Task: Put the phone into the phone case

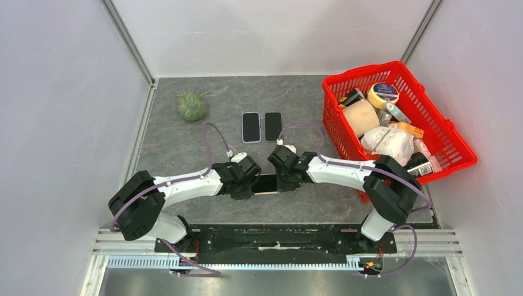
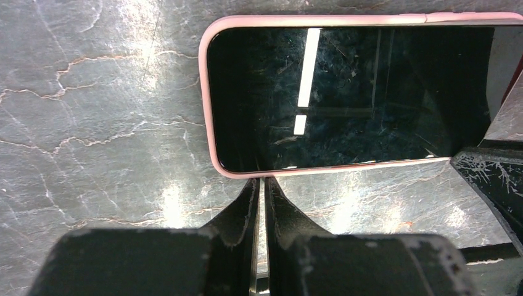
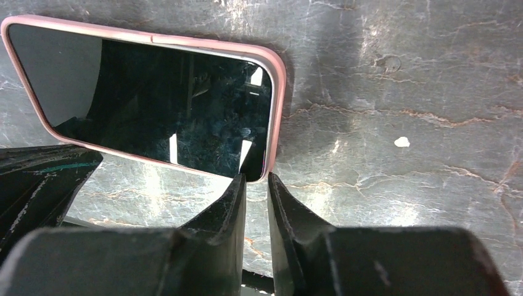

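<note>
A phone (image 1: 266, 184) with a dark screen lies face up on the grey table between my two grippers. A pink case rim (image 2: 205, 123) runs round its screen (image 2: 345, 92). My left gripper (image 2: 260, 182) is shut, with its tips against the near long edge of the case by the left corner. My right gripper (image 3: 256, 179) is slightly open, with its tips at the near right corner of the pink rim (image 3: 279, 111). In the top view the left gripper (image 1: 245, 179) and the right gripper (image 1: 285, 176) flank the phone's two ends.
Two more phone-shaped items (image 1: 250, 127) (image 1: 272, 126) lie side by side further back. A green round object (image 1: 192, 106) sits at the back left. A red basket (image 1: 457, 143) full of several items stands on the right.
</note>
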Robot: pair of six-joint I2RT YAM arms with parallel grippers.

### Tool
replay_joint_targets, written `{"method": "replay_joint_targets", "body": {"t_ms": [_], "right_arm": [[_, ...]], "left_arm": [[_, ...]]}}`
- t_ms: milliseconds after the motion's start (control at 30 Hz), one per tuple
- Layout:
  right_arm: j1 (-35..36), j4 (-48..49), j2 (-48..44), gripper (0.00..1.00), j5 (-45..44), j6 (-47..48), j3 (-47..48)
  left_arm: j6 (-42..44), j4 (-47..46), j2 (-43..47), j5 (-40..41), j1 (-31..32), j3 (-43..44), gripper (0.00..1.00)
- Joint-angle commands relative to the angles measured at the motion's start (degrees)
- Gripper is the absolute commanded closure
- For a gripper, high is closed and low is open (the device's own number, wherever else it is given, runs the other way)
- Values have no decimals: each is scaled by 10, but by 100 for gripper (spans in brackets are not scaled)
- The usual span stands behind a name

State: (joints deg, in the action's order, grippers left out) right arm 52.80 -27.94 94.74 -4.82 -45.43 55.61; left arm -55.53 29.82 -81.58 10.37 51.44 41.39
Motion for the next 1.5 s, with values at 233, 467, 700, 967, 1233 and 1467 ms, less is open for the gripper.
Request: {"method": "replay_joint_targets", "body": {"t_ms": [233, 467, 700, 967, 1233, 1467], "right_arm": [[-39, 25, 7, 71, -2, 25, 23], [-39, 27, 39, 75, -6, 28, 24], [0, -6, 66, 76, -57, 26, 7], [19, -24, 89, 78, -112, 3, -25], [31, -6, 111, 86, -118, -9, -49], [34, -11, 87, 87, -124, -5, -72]], "left_arm": [[15, -40, 1, 0, -2, -1, 89], [17, -41, -3, -3, -1, 4, 90], [19, -41, -8, -2, -1, 6, 90], [21, -40, -16, -3, -1, 11, 90], [23, -40, -25, -3, -1, 17, 90], [20, -41, -30, -3, 0, 20, 90]]}}
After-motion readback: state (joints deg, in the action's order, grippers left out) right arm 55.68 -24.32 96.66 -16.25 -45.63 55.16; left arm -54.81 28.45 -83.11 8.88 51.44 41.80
